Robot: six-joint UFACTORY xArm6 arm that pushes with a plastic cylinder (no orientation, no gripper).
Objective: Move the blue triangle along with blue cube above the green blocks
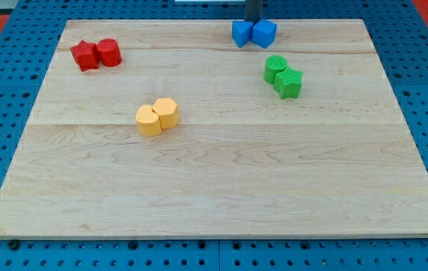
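My tip [253,20] stands at the view's top edge, just behind the blue triangle [241,33] and blue cube [264,33], gripping nothing. Both touching blue blocks sit just above the green blocks [282,75], towards the view's top.

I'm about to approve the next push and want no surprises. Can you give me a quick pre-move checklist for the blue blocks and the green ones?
1. Blue triangle and blue cube touching as a pair: ok.
2. Blue pair toward the view's top from the green blocks: ok, slightly to the view's left.
3. My tip located: ok, at the view's top behind the blue pair; contact cannot tell.
4. Room between blue pair and board edge: not ok, very close.
5. Red blocks and yellow blocks clear of the path: ok.
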